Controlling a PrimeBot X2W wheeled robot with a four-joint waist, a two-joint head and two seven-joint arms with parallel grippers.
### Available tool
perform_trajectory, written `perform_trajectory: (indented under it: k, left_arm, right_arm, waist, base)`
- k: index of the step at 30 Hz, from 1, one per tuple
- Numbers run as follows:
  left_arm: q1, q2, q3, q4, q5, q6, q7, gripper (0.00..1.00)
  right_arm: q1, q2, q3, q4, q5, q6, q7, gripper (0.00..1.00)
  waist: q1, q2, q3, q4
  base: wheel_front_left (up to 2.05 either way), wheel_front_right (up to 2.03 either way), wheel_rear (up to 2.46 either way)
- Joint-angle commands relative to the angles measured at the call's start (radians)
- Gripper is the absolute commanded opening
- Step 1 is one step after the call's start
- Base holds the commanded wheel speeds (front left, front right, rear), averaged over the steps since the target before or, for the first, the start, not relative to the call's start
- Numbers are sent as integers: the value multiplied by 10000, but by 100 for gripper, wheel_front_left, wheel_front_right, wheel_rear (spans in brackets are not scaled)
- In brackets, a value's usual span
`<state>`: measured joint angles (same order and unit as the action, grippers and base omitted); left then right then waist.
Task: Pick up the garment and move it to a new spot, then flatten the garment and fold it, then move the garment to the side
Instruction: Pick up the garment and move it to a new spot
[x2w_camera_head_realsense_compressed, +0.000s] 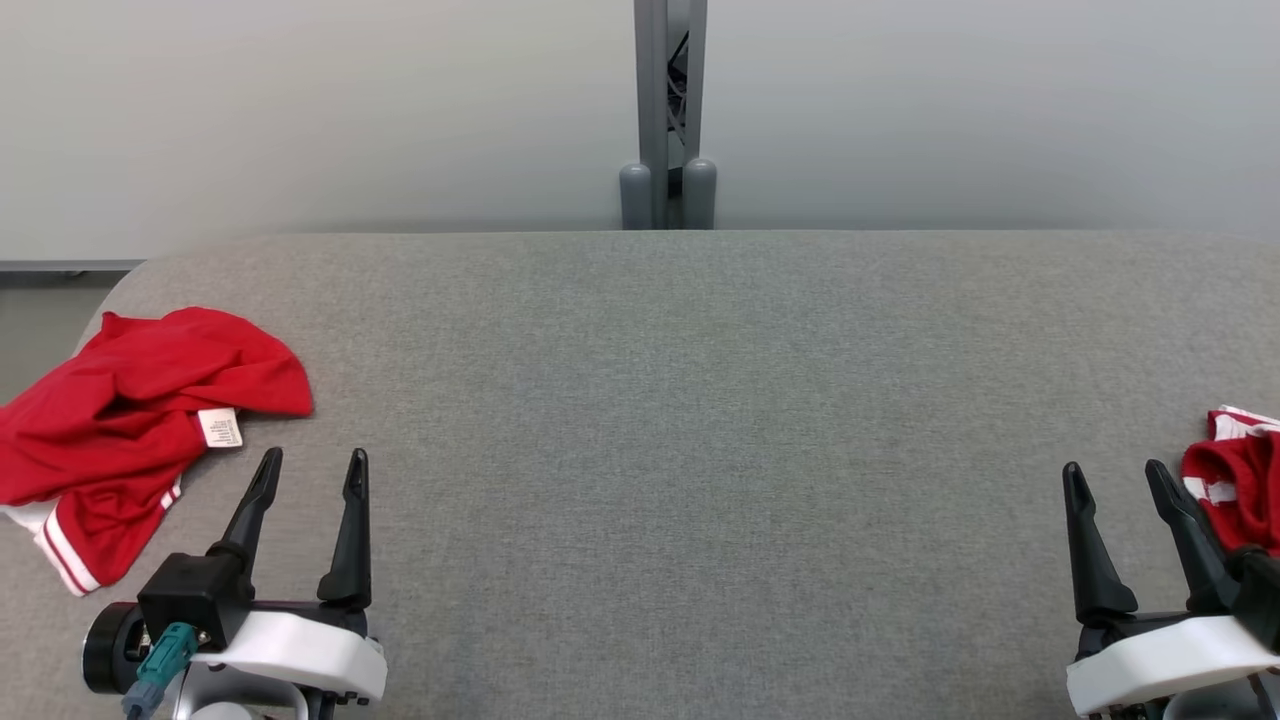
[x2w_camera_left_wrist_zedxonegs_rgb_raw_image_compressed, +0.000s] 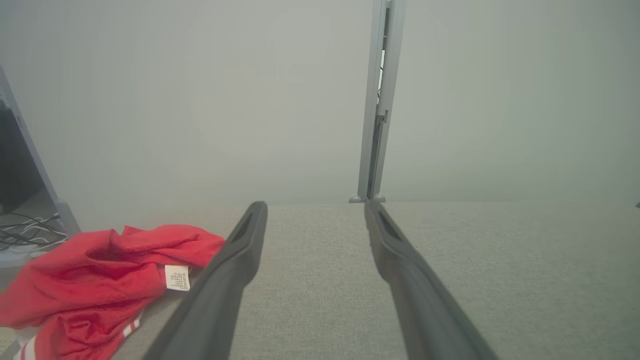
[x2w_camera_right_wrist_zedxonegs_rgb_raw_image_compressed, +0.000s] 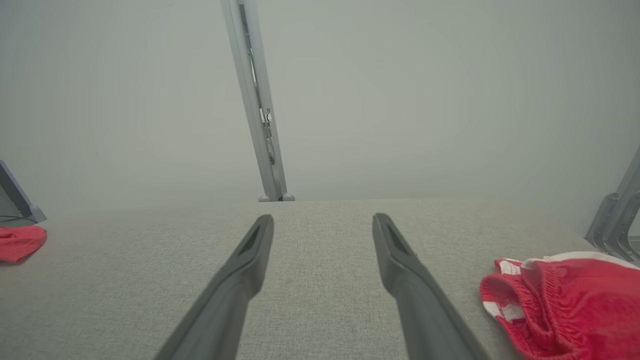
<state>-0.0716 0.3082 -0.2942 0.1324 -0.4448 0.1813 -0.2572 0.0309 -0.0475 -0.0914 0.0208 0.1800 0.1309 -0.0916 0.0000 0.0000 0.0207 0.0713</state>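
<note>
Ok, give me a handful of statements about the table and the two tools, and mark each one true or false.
1. The left tool is open and holds nothing. True.
2. The left garment lies flat and neatly folded. False: it is a crumpled red heap with its white tag showing.
3. A right garment, red with white stripes, lies beside the right tool. True.
4. The right tool is shut on cloth. False: its jaws stand apart with nothing between them.
5. A grey post stands behind the middle of the far edge of the table. True.
</note>
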Motion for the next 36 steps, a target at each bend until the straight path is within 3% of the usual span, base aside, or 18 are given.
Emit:
perform_trajectory:
  k: [1, 7, 8, 21, 27, 36]
  left_arm:
    - [-194, 6, 74, 30, -52, -34, -58, 100]
    - [-325, -163, 235, 90, -106, 4, -66, 100]
    - [-373, -235, 341, 73, -121, 17, -70, 100]
    - [-57, -662, 1152, 13, -6, -165, -64, 100]
    - [44, -753, 1347, 18, 141, -316, -57, 100]
    - [30, -822, 1449, 125, 333, -448, -58, 100]
  right_arm:
    - [67, -53, -27, -15, 1, -4, -41, 100]
    - [61, -55, 3, -102, -28, -4, 26, 100]
    - [58, -56, 28, -127, -33, -4, 70, 100]
    - [-151, -53, 292, -23, 29, -4, 136, 100]
    - [-216, -58, 407, 89, 64, -4, 77, 100]
    - [-249, -58, 478, 197, 110, -4, -5, 100]
  waist:
    - [0, 0, 32, 216]
    - [0, 0, 56, 969]
    - [0, 0, 63, 1371]
    - [0, 0, 9, 3671]
    - [0, 0, -11, 4169]
    - [0, 0, 3, 4286]
  base:
    - [0, 0, 0]
    - [0, 0, 0]
    - [0, 0, 0]
    - [0, 0, 0]
    - [0, 0, 0]
    - [0, 0, 0]
